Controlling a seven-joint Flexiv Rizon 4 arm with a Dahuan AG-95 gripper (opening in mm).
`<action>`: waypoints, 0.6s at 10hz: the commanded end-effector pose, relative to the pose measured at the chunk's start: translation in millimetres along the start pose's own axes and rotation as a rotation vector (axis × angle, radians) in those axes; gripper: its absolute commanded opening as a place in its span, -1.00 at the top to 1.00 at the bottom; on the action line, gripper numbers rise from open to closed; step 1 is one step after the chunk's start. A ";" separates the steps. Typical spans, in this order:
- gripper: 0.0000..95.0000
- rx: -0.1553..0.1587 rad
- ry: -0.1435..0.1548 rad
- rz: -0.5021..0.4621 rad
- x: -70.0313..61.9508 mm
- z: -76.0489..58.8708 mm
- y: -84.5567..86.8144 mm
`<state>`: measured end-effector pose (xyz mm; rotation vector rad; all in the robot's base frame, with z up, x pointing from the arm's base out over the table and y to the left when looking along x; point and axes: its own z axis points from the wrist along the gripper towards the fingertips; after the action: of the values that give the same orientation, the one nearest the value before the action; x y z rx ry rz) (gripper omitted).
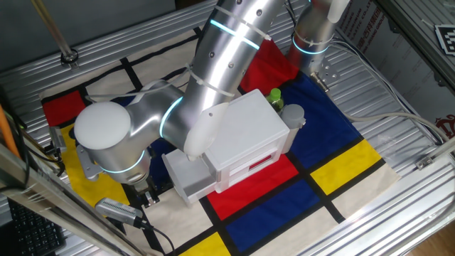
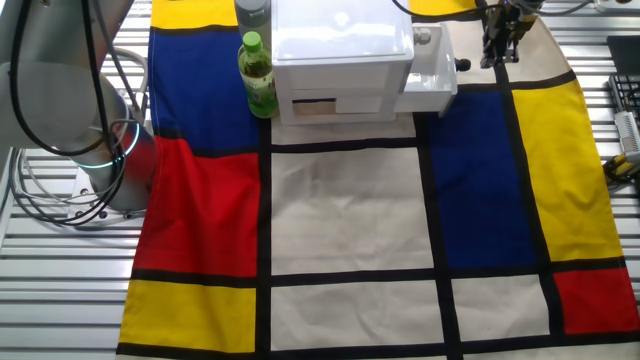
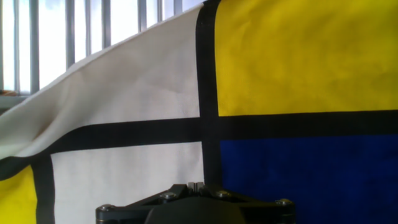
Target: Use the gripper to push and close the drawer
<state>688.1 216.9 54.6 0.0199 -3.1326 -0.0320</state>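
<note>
The pale grey-white drawer sticks out of the white cabinet, pulled open toward the lower left. In the other fixed view the drawer juts right from the cabinet, its small knob facing right. My black gripper hangs low under the silver arm, just in front of the drawer's face and apart from it. In the other fixed view the gripper is a short gap right of the knob. In the hand view the fingertips are pressed together over the cloth; no drawer shows there.
A green bottle stands behind the cabinet, also seen in the other fixed view. My own arm's base stands at the back. A coloured checked cloth covers the table. A grey tool lies near the front edge.
</note>
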 end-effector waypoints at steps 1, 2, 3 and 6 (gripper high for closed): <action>1.00 0.002 0.002 0.001 -1.0 1.6 1.0; 1.00 0.002 0.003 0.001 -1.1 2.8 1.4; 1.00 0.002 0.004 0.000 -1.1 3.4 1.5; 1.00 0.004 0.010 -0.005 0.5 5.7 0.0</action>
<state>687.9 216.9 48.7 0.0277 -3.1214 -0.0247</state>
